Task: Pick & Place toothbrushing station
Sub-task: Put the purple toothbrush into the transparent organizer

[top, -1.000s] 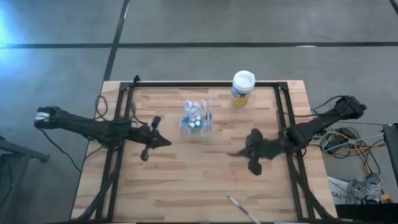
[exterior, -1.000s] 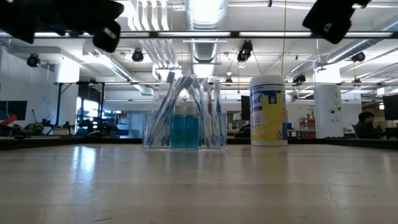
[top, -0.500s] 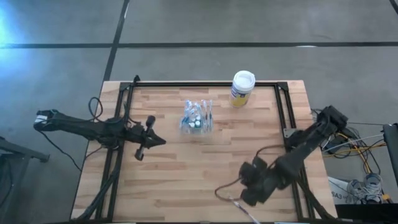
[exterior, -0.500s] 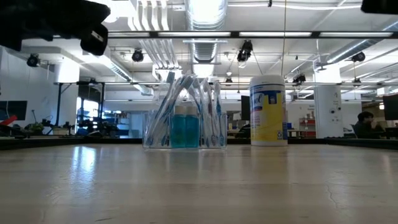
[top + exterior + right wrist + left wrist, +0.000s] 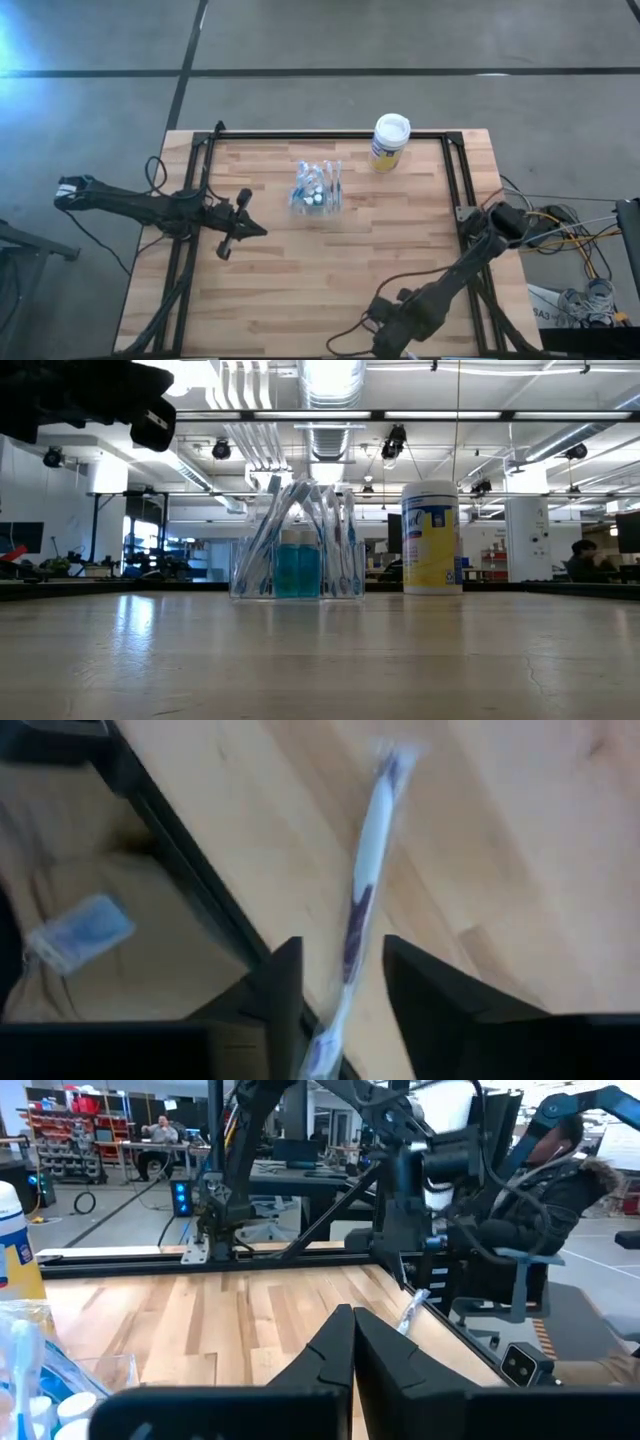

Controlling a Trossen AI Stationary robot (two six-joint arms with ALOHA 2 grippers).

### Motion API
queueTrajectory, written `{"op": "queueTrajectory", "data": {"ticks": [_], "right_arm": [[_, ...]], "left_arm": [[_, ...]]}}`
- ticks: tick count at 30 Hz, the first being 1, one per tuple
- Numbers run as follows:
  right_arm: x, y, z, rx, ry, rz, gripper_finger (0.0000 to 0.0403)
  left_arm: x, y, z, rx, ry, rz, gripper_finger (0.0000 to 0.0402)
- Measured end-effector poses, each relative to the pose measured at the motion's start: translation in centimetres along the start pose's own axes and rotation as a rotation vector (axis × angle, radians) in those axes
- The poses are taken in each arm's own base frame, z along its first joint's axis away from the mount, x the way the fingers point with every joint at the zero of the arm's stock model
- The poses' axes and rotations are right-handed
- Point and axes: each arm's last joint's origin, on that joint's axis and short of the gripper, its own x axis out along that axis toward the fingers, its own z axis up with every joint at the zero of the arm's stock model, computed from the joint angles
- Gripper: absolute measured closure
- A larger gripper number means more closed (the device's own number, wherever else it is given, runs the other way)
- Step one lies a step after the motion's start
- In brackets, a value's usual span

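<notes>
The toothbrushing station, a clear holder with slim toothbrushes and white-capped tubes of teal liquid, stands upright on the table's far middle. One loose white-and-blue toothbrush lies flat on the wood by the table's near edge. My right gripper points down over it, open, with a finger on either side of the handle and not touching it. In the high view my right gripper hides this toothbrush. My left gripper hovers level over the table's left part, shut and empty.
A white-lidded canister with a yellow-blue label stands at the far edge, right of the station. A black frame rail runs along the table's near edge next to the loose toothbrush. Bare wood lies between the station and the near edge.
My right gripper has swung from the table's right middle toward the near edge, sinking and tipping to point down over the loose toothbrush. My left gripper has drawn back a little toward the left edge. The station has stayed in place.
</notes>
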Motion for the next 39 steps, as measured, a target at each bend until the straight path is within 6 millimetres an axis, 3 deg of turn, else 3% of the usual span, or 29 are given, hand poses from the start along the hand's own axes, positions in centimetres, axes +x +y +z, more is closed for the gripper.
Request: {"op": "queueTrajectory", "data": {"ticks": [5, 9, 22, 29, 39], "right_arm": [[1.8, 0.3, -0.1, 0.013, 0.032, -0.031, 0.0211], [2.9, 0.2, -0.1, 0.005, 0.050, -0.057, 0.0188], [5.5, -0.5, 0.7, -0.076, 0.068, -0.123, 0.0195], [6.7, -1.7, 2.2, -0.125, 0.100, -0.225, 0.0232], [6.2, -3.5, 6.0, -0.435, 0.092, -0.310, 0.0346]], "left_arm": [[0.0, 0.0, 0.0, -0.004, -0.001, 0.000, 0.0387], [0.0, 0.0, 0.0, -0.008, 0.000, -0.006, 0.0381], [0.0, 0.0, 0.0, -0.013, 0.000, -0.015, 0.0392], [0.0, -0.1, 0.0, -0.019, 0.001, -0.020, 0.0383], [-0.1, 0.0, -0.5, -0.018, 0.018, -0.018, 0.0394]]}}
